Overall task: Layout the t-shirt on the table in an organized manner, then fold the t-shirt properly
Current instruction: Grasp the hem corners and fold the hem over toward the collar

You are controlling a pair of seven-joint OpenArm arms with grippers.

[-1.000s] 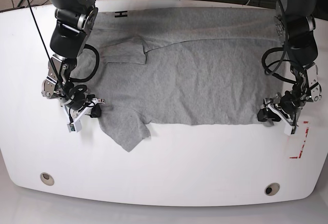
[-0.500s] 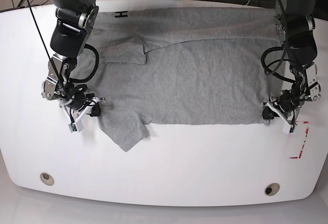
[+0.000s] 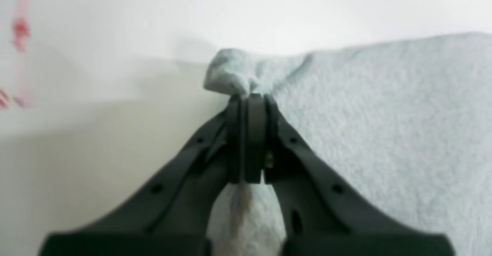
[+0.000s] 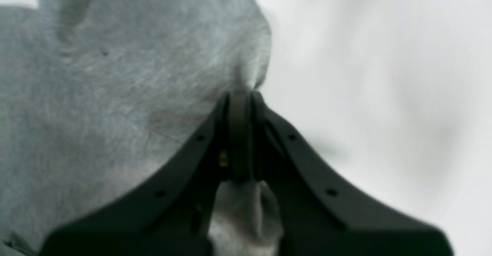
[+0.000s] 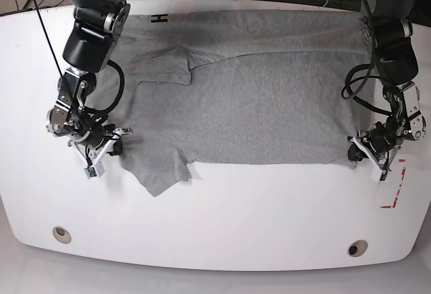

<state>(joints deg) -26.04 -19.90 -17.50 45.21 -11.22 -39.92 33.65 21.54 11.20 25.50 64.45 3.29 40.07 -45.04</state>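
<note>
The grey t-shirt (image 5: 256, 99) lies spread across the white table (image 5: 236, 220), doubled over, with a black "H" (image 5: 159, 18) showing at the far edge and a sleeve (image 5: 161, 173) poking toward the front. My left gripper (image 5: 353, 153) is shut on the shirt's near right corner. The left wrist view shows its tips (image 3: 250, 98) pinching a bunched nub of the t-shirt (image 3: 384, 133). At the left edge, my right gripper (image 5: 114, 149) is shut on the cloth beside the sleeve. Its tips (image 4: 240, 94) clamp a fold of the t-shirt (image 4: 115, 94).
A red-marked rectangle (image 5: 394, 186) sits just right of my left gripper, and red marks (image 3: 19, 33) also show in the left wrist view. Two round grommet holes (image 5: 61, 233) (image 5: 357, 248) lie near the front edge. Cables hang behind the table.
My left gripper has closed on the shirt's near right corner. The right arm has pulled a little to the left, dragging the sleeve and the left side of the shirt with it.
</note>
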